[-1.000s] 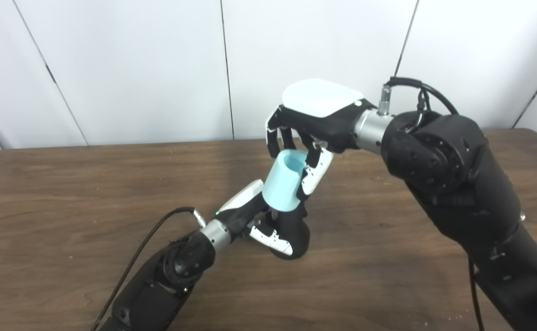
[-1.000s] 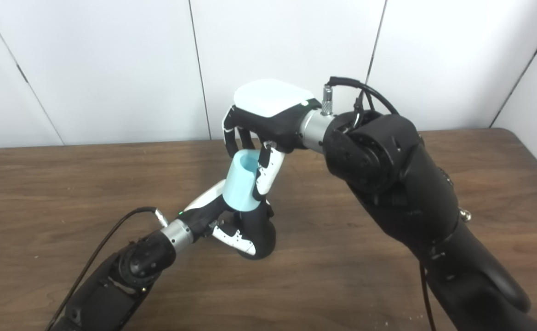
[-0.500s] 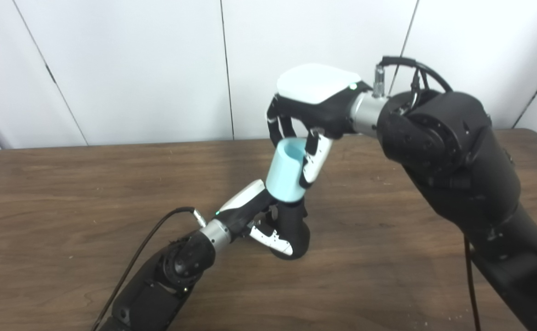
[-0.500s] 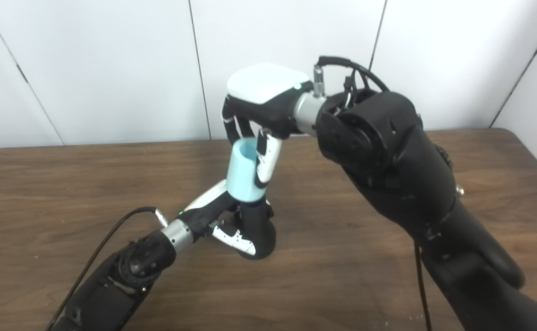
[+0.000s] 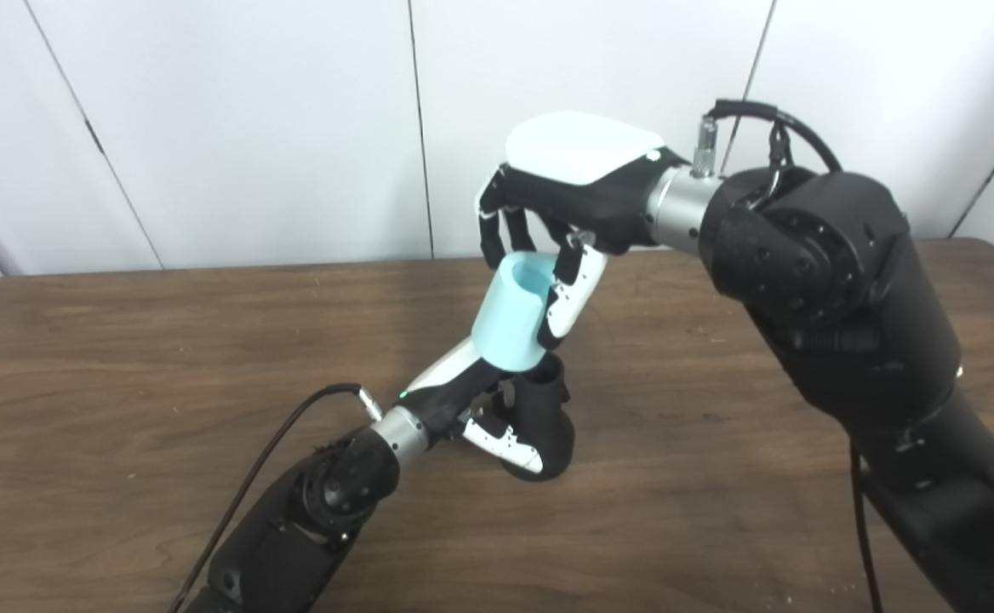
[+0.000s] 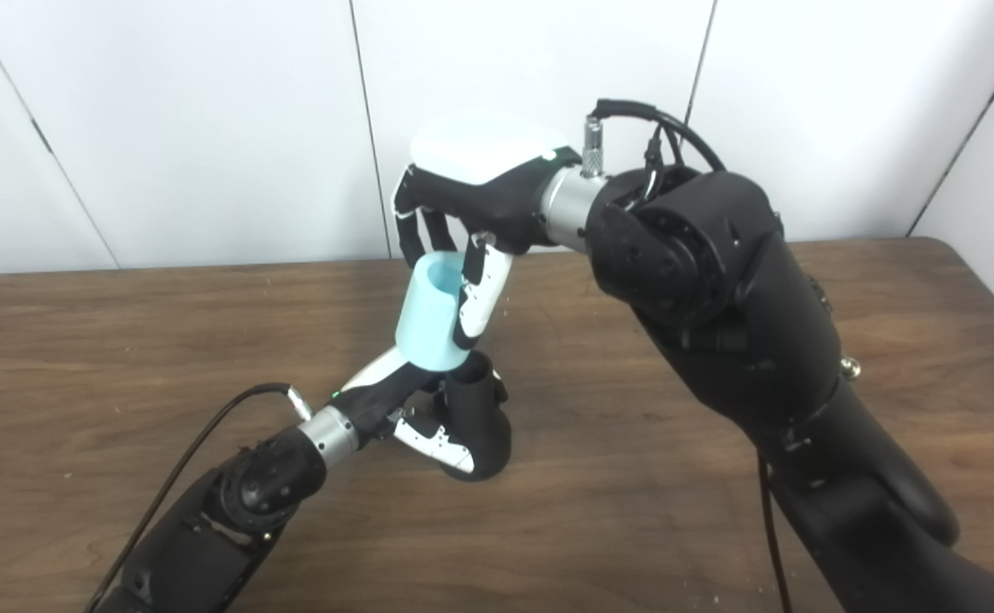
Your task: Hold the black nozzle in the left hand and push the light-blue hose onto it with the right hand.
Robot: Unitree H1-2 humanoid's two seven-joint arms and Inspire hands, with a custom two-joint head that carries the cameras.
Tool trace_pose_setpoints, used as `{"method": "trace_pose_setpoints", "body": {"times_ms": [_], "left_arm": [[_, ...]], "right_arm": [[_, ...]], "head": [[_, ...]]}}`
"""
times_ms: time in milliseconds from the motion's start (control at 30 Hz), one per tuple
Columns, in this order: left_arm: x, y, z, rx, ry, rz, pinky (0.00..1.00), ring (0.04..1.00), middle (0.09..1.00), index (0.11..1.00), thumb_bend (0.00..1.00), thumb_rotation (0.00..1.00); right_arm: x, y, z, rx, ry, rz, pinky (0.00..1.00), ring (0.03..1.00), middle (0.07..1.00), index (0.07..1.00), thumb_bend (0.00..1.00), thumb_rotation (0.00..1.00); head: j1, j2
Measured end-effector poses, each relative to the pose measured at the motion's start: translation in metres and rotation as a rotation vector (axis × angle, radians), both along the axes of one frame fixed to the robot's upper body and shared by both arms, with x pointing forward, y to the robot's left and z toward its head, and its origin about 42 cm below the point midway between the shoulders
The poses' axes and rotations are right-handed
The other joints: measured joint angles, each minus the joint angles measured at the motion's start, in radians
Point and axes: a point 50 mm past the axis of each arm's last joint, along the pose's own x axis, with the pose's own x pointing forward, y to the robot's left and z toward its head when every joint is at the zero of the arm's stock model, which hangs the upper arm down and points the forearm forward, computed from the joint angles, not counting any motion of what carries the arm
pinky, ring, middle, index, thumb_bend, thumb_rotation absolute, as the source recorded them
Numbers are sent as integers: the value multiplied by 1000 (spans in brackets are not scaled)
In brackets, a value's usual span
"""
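Now that the right hand [image 5: 561, 200], still clamped on the light-blue hose [image 5: 510, 315], has lifted it left off the black nozzle [image 5: 544, 417] gripped by the left hand [image 5: 471, 400], the mouth is exposed and the push needs redoing.

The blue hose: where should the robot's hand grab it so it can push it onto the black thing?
Probably around the upper half of its smooth round side, coming from above, as the right hand does now. The light-blue hose is a short tilted tube whose lower mouth must stay free to slide over the black nozzle, which the left hand holds below it. Fingers lower down would get in the way.
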Motion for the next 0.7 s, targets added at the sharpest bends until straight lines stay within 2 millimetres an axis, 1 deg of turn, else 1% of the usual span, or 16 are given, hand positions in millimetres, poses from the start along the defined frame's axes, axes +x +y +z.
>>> {"method": "trace_pose_setpoints", "body": {"times_ms": [100, 267, 433, 700], "left_arm": [[0, 0, 0, 0, 0, 0, 341, 422, 493, 492, 507, 75], [0, 0, 0, 0, 0, 0, 332, 411, 483, 492, 506, 75], [0, 0, 0, 0, 1, 0, 332, 411, 484, 492, 506, 75], [0, -1, 0, -1, 3, 2, 333, 410, 485, 492, 506, 75]], "right_arm": [[0, 0, 0, -5, 8, 0, 104, 185, 469, 482, 528, 0], [0, 1, 1, -54, 30, -1, 86, 171, 470, 482, 528, 0], [1, -2, 8, -87, 1, -19, 74, 163, 470, 483, 528, 0], [0, 2, 5, -112, -9, -27, 72, 163, 470, 482, 527, 0]], "head": [[-2, 0], [-2, 0], [-2, 3], [-2, 3]]}}
